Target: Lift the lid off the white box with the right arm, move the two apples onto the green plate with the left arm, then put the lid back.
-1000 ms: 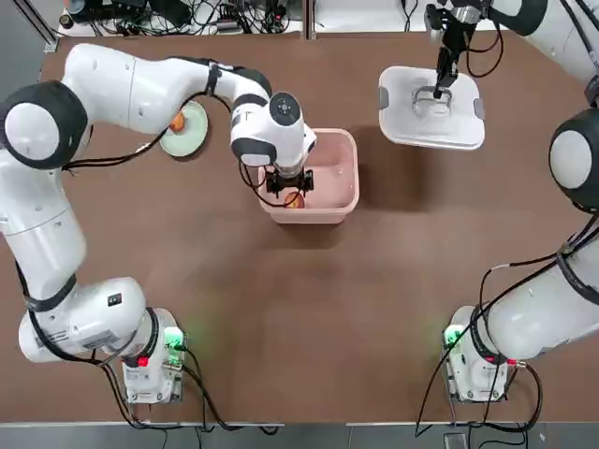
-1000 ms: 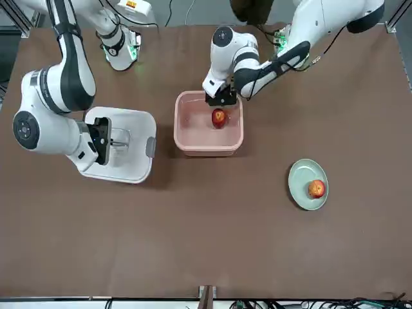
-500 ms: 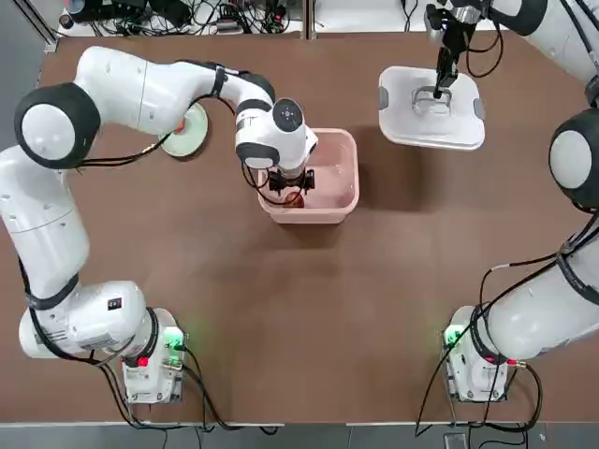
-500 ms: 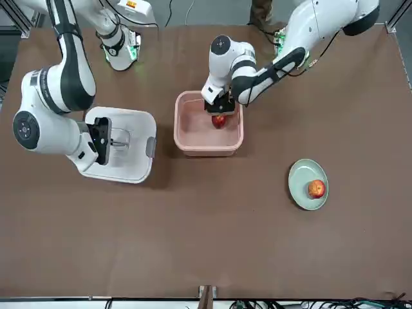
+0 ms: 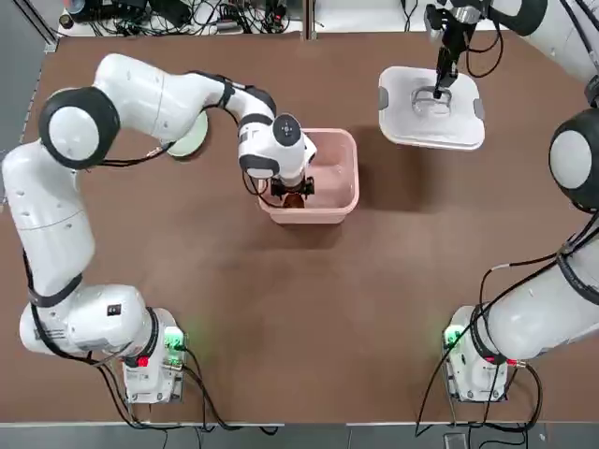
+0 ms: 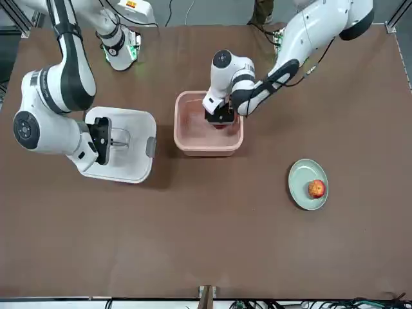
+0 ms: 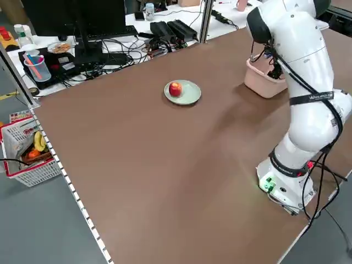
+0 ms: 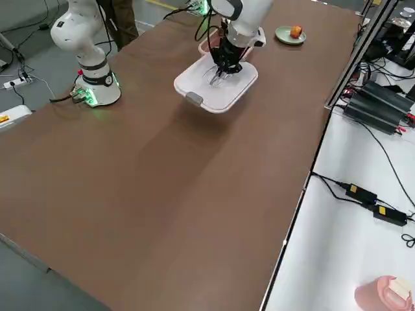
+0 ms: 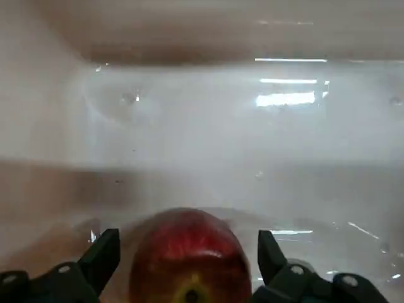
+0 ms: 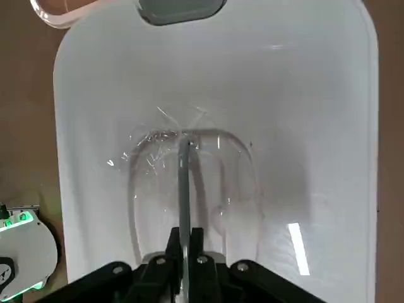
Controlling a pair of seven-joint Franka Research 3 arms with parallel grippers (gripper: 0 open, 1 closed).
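Now that our left end effector (image 9: 183,278) has sunk from above the rim down into the white box (image 5: 337,192), the second apple (image 9: 189,265) sits squarely between its fingers (image 9: 101,255). A second ago the fruit showed plainly below the tool in the front view; it is now almost wholly covered by the black fingers, with only a sliver of red peeking out beneath them. We read this as the approach being over and the grasp about to begin: half of the fruit transfer is done, and this is the remaining half.

Our left end effector is spread wide, one finger on each flank of the apple, with a visible gap on both sides, so it holds nothing yet and we cannot say it touches the fruit. The box floor lies just beyond the fingertips.

Well off to that end effector's left, the first apple (image 6: 315,188) rests on the green plate (image 6: 299,187), leaving bare plate beside it for the second.

Our right end effector (image 10: 183,243) has not moved: its fingers are pressed together on the flat handle of the lid (image 5: 459,126), which hangs above the table (image 5: 309,309) well clear of the box, ready for the return trip.
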